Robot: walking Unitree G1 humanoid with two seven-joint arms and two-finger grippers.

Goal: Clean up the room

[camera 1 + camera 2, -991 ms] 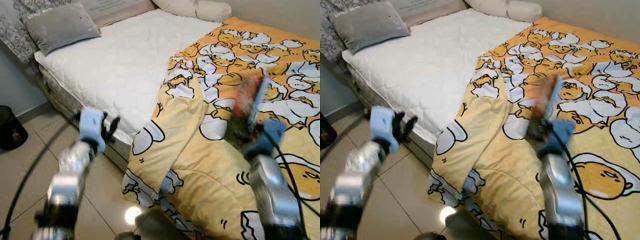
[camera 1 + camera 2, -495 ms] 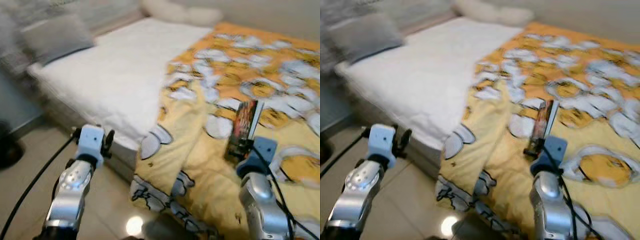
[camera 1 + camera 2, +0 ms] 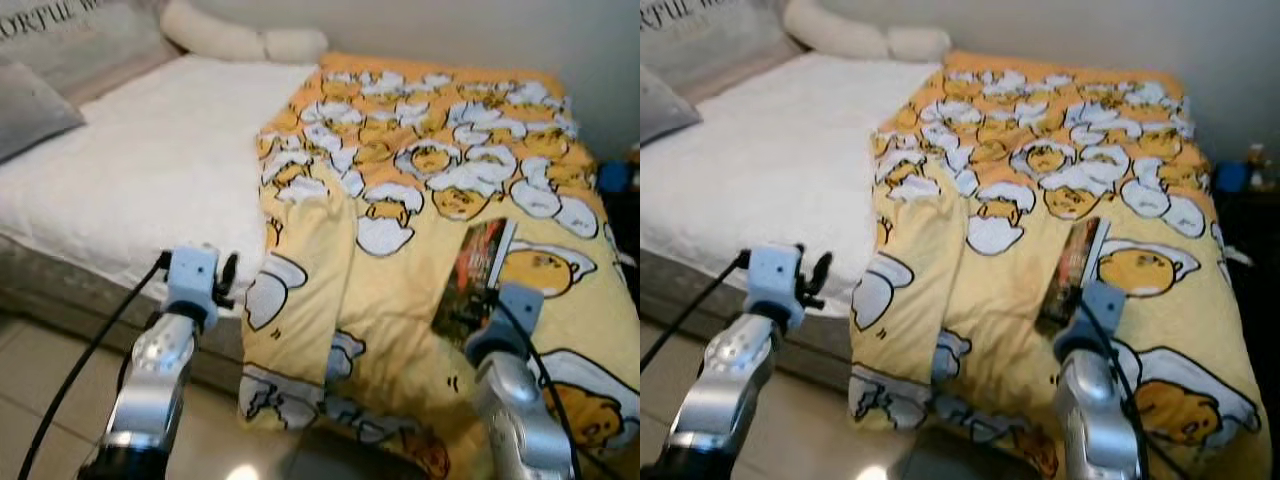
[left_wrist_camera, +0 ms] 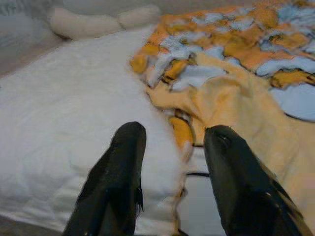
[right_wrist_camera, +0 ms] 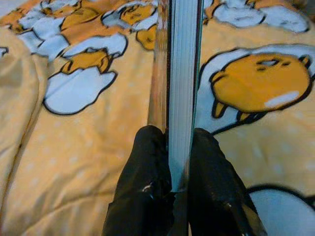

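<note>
**Book pinched above the duvet**

We are pinching a book [image 5: 181, 93] between the 2 fingers of our right gripper [image 5: 178, 147], holding it at the lower right of the frame, over the yellow egg-print duvet [image 3: 420, 190]. Our left gripper [image 4: 174, 147] is hovering at the lower left with its fingers spread, apparently just above the white mattress [image 3: 140, 170] edge.

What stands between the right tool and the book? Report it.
Nothing does. The right tool is already shut on the book, its fingers clamped on either side of the pages, holding it above the yellow blanket. The left tool hovers open over the white mattress.
</note>
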